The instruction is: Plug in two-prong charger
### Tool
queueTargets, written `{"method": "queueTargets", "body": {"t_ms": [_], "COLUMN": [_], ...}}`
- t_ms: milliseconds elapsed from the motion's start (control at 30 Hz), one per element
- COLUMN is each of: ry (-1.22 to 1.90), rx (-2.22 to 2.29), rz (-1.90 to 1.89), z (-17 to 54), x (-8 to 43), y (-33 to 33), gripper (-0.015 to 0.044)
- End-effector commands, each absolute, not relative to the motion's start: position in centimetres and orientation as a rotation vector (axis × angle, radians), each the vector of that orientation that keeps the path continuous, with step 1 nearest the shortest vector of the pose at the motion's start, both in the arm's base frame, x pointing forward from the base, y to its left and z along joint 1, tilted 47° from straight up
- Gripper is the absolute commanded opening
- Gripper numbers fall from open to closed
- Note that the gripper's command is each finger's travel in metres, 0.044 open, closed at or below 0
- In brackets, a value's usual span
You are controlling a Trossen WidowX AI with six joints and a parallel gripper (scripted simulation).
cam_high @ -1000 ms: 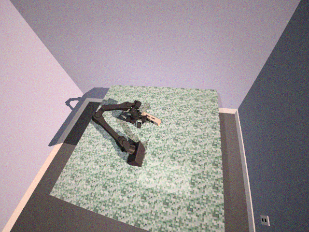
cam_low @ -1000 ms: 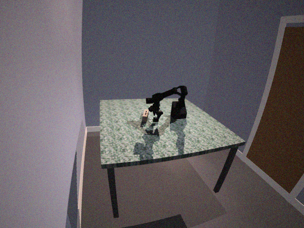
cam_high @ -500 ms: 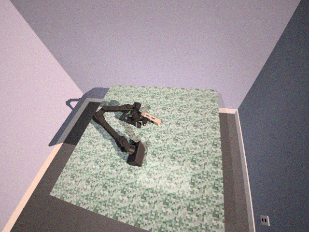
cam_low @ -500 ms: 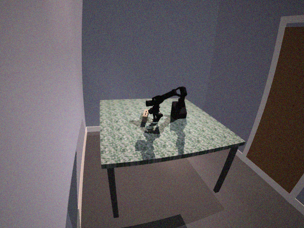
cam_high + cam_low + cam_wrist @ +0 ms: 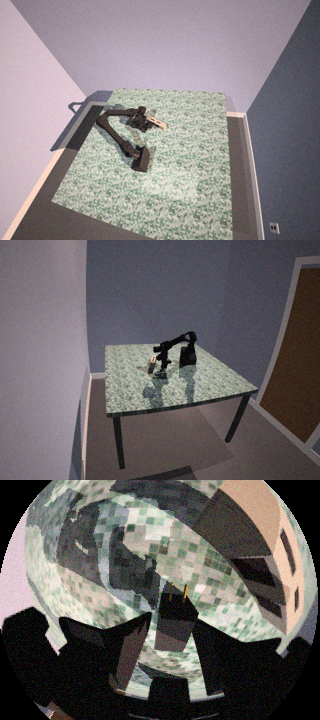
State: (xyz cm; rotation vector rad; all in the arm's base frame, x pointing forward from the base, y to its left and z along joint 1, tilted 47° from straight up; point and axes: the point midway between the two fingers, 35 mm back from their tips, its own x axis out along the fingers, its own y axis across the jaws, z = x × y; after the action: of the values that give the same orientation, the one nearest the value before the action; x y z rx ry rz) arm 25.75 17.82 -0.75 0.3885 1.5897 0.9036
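Note:
The charger (image 5: 172, 634) is a small dark block with two gold prongs (image 5: 185, 593), standing between my fingertips in the wrist view. The prongs point away from the wrist camera's lower edge. My gripper (image 5: 172, 618) (image 5: 144, 127) (image 5: 163, 365) is down around the charger, partly open. A thin light gap shows between the left finger and the charger; the right finger is close beside it, contact unclear. The power strip (image 5: 162, 125) (image 5: 152, 361) (image 5: 255, 497) is a cream bar with two dark slots, beside the gripper. In the top and exterior views the charger is mostly hidden by the dark fingers.
The green mosaic table (image 5: 180, 167) (image 5: 129, 395) carries the arm's dark base block (image 5: 141, 160) (image 5: 187, 356). Arm shadows fall across the table. A wall outlet (image 5: 274, 228) is on the blue wall, away from the table.

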Motion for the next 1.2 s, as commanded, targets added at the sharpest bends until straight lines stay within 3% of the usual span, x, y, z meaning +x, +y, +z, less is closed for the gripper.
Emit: {"method": "queueTargets", "body": {"t_ms": [0,233,333,767,1167], "ry": [1.589,1.589,1.590,1.594,1.657], "rx": [0.388,0.388,0.388,0.395,0.493], "rz": [0.905,0.905,0.904,0.901,0.803], "z": [-0.7,-0.7,-0.5,2.8,0.0], "x": [25.7,25.7,25.9,26.5,25.8], "y": [17.8,17.8,17.5,13.8,12.8], "gripper": [0.0125,0.0078,0.0000,0.0000,0.0000]}}
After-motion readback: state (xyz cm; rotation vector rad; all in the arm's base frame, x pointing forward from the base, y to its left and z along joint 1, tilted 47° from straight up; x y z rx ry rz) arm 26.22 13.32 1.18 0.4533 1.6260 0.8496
